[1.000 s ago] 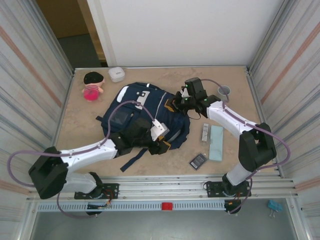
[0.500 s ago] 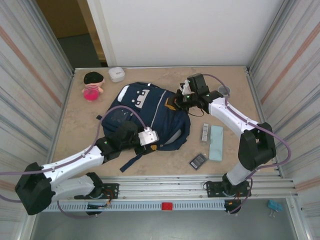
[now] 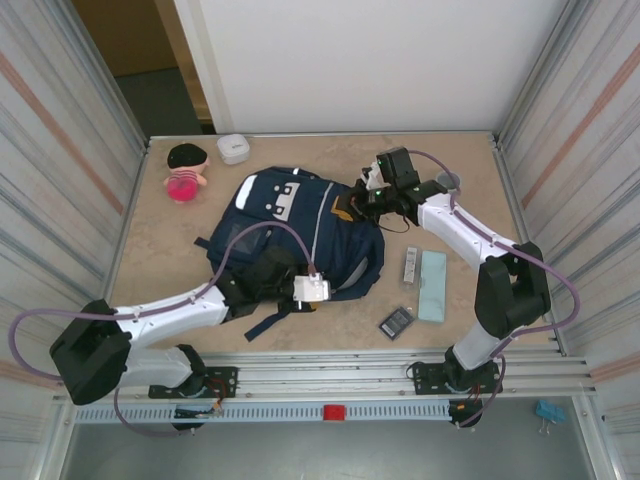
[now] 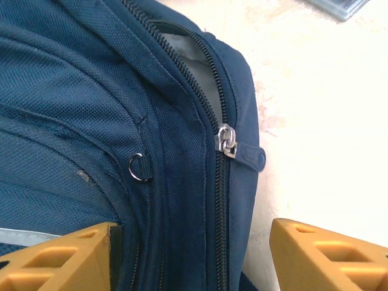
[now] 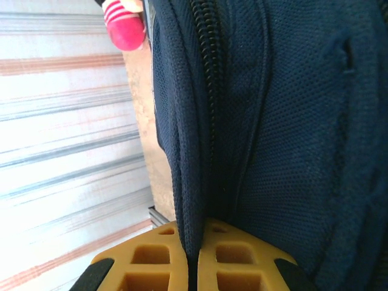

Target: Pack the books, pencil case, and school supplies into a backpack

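my right gripper (image 5: 193,245) pinches the backpack (image 3: 312,238) at its 2 o'clock edge; my left gripper (image 4: 194,236) gapes over the zipper pull (image 4: 226,139).

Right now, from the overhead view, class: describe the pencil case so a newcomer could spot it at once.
Find the big navy backpack in the middle and look to its right, where three small things lie. The pencil case is the long, flat, pale teal rectangle farthest right; the silvery-white bar beside it is shorter and narrower, and the gridded rectangle is dark grey.
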You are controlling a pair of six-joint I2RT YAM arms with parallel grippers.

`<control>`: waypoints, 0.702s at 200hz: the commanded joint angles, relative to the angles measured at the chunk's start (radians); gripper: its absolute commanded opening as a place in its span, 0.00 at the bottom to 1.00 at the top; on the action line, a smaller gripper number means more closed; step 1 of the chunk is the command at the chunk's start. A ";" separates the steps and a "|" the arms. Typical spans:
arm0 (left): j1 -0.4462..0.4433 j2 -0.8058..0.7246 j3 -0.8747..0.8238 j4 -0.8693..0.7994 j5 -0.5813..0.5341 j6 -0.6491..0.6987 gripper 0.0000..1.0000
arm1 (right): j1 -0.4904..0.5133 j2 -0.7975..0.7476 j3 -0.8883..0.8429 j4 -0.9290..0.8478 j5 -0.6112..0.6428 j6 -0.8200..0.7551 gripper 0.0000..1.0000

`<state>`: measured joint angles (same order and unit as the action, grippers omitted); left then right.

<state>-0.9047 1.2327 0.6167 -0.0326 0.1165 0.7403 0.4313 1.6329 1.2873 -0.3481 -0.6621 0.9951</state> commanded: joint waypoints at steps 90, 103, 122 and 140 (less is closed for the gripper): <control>-0.033 -0.123 -0.086 -0.085 0.063 -0.068 0.65 | -0.024 -0.009 0.016 0.114 -0.058 0.050 0.00; -0.033 -0.117 -0.103 -0.027 0.038 -0.075 0.66 | -0.023 -0.012 0.016 0.113 -0.060 0.050 0.00; -0.033 -0.078 -0.095 0.034 0.035 -0.079 0.68 | -0.023 -0.017 0.016 0.114 -0.063 0.050 0.00; -0.034 -0.029 -0.084 0.093 0.011 -0.088 0.69 | -0.023 -0.019 0.015 0.113 -0.065 0.050 0.00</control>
<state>-0.9318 1.1564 0.5217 -0.0532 0.1616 0.6807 0.4152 1.6329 1.2858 -0.3218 -0.6834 1.0206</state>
